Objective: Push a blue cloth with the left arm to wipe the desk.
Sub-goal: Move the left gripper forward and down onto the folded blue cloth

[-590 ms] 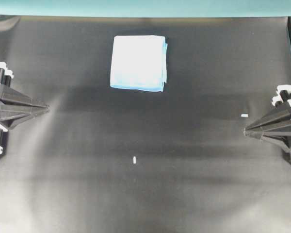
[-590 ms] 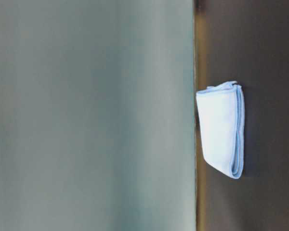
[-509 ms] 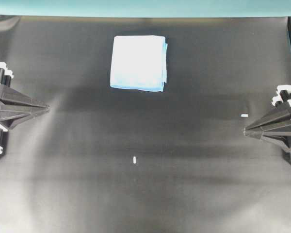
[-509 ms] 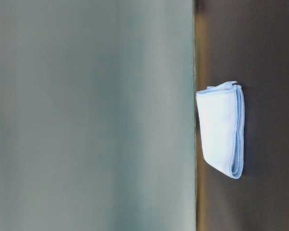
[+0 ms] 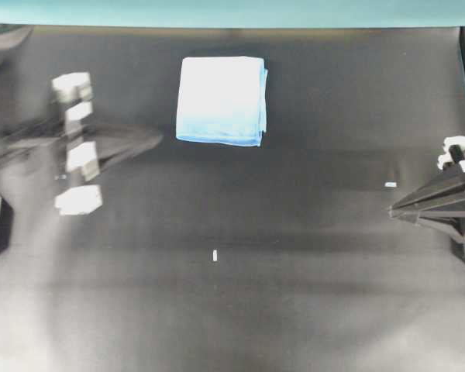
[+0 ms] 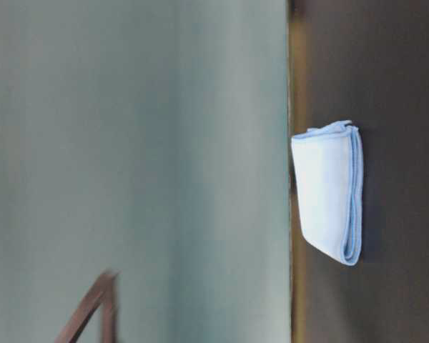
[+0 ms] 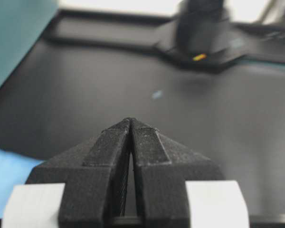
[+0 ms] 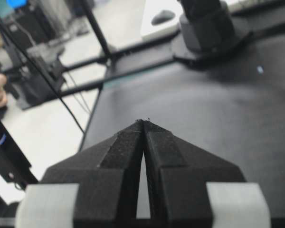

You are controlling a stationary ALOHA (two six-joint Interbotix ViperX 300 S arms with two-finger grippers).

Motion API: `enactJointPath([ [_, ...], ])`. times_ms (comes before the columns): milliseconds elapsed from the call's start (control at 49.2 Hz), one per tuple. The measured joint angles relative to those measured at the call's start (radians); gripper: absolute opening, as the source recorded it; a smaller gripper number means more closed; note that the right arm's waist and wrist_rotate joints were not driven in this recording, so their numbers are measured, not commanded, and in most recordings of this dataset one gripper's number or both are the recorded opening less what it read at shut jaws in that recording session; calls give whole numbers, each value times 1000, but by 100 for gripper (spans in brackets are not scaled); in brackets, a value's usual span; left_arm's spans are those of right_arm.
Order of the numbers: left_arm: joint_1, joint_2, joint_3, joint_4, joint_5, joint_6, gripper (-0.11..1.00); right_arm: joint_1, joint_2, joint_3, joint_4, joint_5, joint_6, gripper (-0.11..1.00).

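The cloth [image 5: 221, 100] is lying flat near the desk's [image 5: 294, 294] far edge, a little left of centre in the overhead view, folded square with no clear long axis; its layered edges are facing the right and near sides. The left gripper [image 5: 143, 141] is hovering high above the desk, still well short of the cloth, tip pointing toward it, apparently not touching, though motion blur is smearing its outline. From the wrist view its fingers [image 7: 147, 142] are pressed together into a wedge, holding nothing, with the cloth showing at the lower left. The right gripper [image 5: 395, 209] is sitting at the desk's right edge, well apart from the cloth, fingers likewise together. The left is clearly nearer.

Count: one cloth, two grippers, three tape marks [image 5: 215, 256].
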Motion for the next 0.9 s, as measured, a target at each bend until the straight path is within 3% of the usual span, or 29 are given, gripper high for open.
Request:
enactJointPath([
  [142,75,149,-89,-2,-2,-38,2,0,2,0,2,25,0,-1],
  [224,106,252,-163,0,11,-46,11,0,2,0,0,28,2,-1],
  [305,132,330,-216,0,44,-48,30,0,2,0,0,29,0,-1],
  [468,189,463,-334,0,184,-49,76,0,2,0,2,28,2,-1],
  [549,216,525,-385,0,250,-49,89,0,2,2,0,28,0,-1],
  [895,285,727,-488,0,334,-43,88,0,2,0,0,11,0,-1],
])
